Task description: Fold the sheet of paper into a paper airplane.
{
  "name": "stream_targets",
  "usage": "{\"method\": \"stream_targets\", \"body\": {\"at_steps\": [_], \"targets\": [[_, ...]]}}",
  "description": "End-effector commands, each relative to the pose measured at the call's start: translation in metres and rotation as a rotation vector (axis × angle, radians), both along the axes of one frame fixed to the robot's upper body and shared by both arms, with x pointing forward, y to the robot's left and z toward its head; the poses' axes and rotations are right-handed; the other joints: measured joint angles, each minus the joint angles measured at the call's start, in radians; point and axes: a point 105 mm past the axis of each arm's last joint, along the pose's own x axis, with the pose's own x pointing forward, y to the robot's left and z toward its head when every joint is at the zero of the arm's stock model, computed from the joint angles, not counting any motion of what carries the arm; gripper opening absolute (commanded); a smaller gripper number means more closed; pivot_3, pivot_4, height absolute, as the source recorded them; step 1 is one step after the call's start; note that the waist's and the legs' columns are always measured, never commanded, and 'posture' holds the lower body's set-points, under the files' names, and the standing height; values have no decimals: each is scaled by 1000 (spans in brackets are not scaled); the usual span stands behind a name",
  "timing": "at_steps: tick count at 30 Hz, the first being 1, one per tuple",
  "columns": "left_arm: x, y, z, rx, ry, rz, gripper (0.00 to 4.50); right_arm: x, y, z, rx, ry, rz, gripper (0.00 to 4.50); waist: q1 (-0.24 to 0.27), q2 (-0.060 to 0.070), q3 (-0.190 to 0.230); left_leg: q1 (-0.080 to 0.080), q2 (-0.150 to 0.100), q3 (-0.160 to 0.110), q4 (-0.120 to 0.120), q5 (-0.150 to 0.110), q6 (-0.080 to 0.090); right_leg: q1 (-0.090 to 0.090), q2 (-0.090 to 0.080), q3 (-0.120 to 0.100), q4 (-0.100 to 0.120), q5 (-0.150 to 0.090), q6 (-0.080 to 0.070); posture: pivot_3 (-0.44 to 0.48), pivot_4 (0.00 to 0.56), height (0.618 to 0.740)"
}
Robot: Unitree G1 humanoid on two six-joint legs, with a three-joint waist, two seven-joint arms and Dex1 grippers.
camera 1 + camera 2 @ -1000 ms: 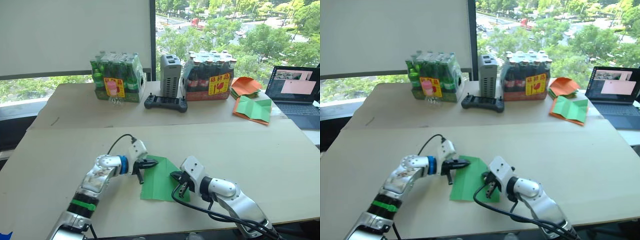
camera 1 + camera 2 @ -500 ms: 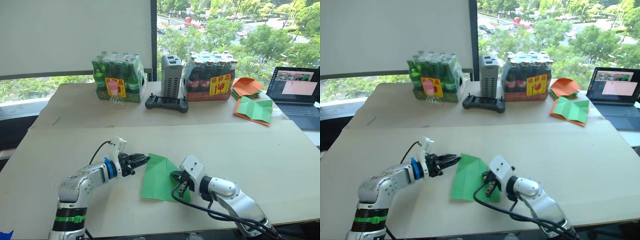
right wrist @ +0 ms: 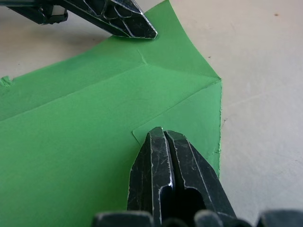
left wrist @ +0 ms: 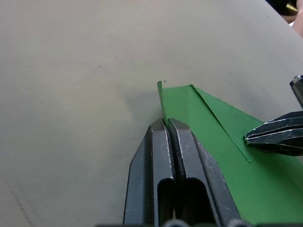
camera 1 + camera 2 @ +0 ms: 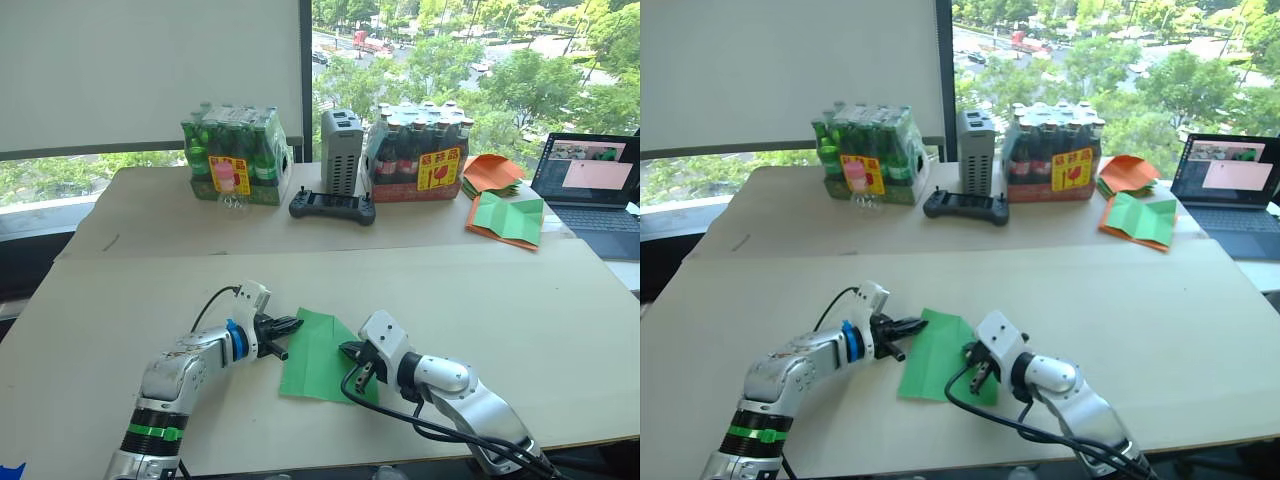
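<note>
Sunlit trees fill the wide window behind a broad beige table, which runs from the near edge back to a second, lighter tabletop.

At the far right sits an open dark laptop with a lit screen. On the back tabletop stand two shrink-wrapped bottle packs: green bottles on the left and dark cola bottles with red caps to the right. Between them rises a grey upright box-shaped device, and just in front of it lies a black handheld controller. Near the laptop, a wider green creased sheet on orange backing lies beside a pile of orange folded paper.

The sheet of paper, thin bright green with one far corner folded over into a diagonal crease, lies flat on the near table between the two arms.

The left gripper reaches in from the left to the sheet's far left edge; in the left wrist view its two black fingers are pressed together at the paper's raised corner, seemingly pinching that edge. The right gripper rests on the sheet's right side, its fingers closed against each other with tips pressing down on the paper near the folded flap.
</note>
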Motion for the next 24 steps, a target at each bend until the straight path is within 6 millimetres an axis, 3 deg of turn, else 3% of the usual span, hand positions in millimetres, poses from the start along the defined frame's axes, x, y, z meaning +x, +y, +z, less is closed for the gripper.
{"method": "stream_targets", "body": {"at_steps": [1, 8, 24], "targets": [[-5, -11, 14, 52, -122, -88, 30, -5, -6, -20, -45, 84, -28, 0, 0, 0, 0, 0, 0, 0, 0, 0, 0, 0, 0, 0, 0, 0, 0, 0, 150, 735], [-17, -22, 16, 165, -253, -211, 30, -3, -7, -20, -47, 82, -41, 0, 0, 0, 0, 0, 0, 0, 0, 0, 0, 0, 0, 0, -1, 0, 0, 0, 150, 735], [-13, -30, -11, 268, -210, -269, 30, 1, -9, -16, -39, 63, -68, 0, 5, 0, 0, 1, 0, 0, -1, 0, 0, 2, 0, 0, -1, 0, 0, 0, 150, 735]]}}
